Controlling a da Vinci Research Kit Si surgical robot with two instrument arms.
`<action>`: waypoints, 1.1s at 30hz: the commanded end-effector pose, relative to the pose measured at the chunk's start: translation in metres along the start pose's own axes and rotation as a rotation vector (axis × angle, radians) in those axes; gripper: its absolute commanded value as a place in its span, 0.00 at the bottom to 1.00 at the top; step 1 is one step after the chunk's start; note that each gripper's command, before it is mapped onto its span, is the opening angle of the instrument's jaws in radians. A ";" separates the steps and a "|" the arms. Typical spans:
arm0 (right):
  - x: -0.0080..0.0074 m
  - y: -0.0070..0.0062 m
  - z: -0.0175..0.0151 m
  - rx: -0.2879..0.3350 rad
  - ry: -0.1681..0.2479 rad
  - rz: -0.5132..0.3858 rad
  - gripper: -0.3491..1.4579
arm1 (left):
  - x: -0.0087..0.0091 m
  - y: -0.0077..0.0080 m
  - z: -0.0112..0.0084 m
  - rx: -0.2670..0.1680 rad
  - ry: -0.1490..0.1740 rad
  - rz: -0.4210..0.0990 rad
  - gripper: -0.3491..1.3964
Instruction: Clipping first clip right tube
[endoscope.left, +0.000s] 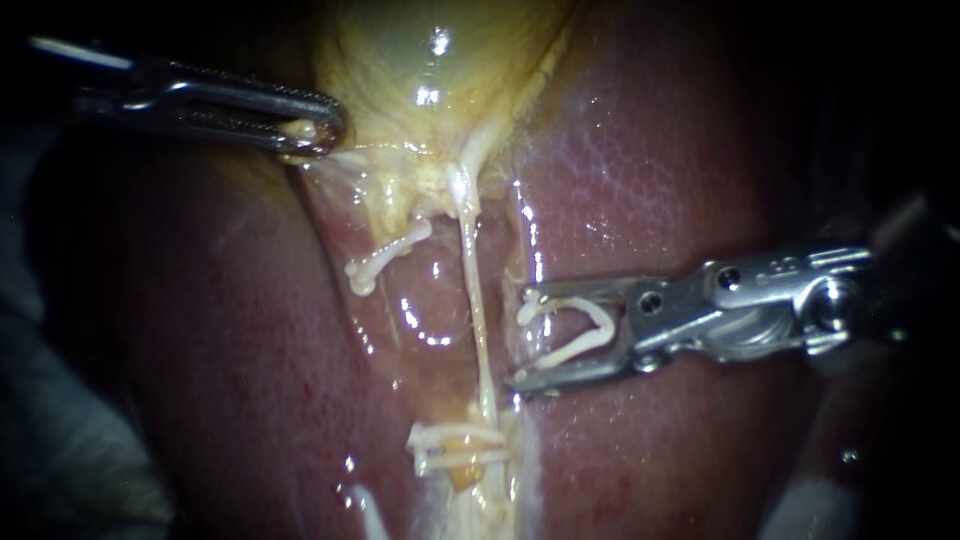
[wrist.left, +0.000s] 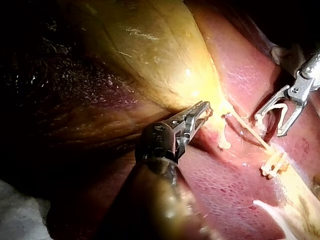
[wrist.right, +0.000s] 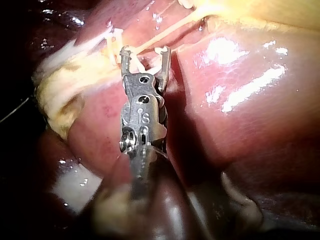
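A thin pale tube (endoscope.left: 478, 320) runs down from the yellow gallbladder (endoscope.left: 430, 60) to white clips (endoscope.left: 450, 450) at its lower end. My right instrument (endoscope.left: 522, 338) comes in from the right. Its jaws stand wide apart with an open white clip (endoscope.left: 575, 330) seated between them and touching both. The jaw tips sit just right of the tube, a small gap away. In the right wrist view the tube (wrist.right: 165, 31) crosses just ahead of the right instrument (wrist.right: 146, 52). My left instrument (endoscope.left: 310, 135) is shut on the gallbladder's lower edge (wrist.left: 150, 50), holding it taut.
Red-brown liver (endoscope.left: 660, 180) lies on both sides of the tube. A short whitish stub (endoscope.left: 385, 255) sticks out left of the tube, below the gallbladder. In the left wrist view the right instrument (wrist.left: 270, 125) sits beyond the left instrument (wrist.left: 202, 110).
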 end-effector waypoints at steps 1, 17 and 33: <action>-0.0002 0.0001 0.0005 0.000 0.001 0.001 0.47 | 0.0000 0.0000 0.0000 0.001 0.001 -0.001 0.00; -0.0013 0.0006 0.0064 0.107 0.052 0.086 0.47 | 0.0000 0.0001 0.0000 0.002 0.001 -0.001 0.00; 0.0001 -0.0013 0.0052 0.205 0.144 0.162 0.45 | -0.0001 0.0002 0.0000 0.002 0.001 -0.001 0.00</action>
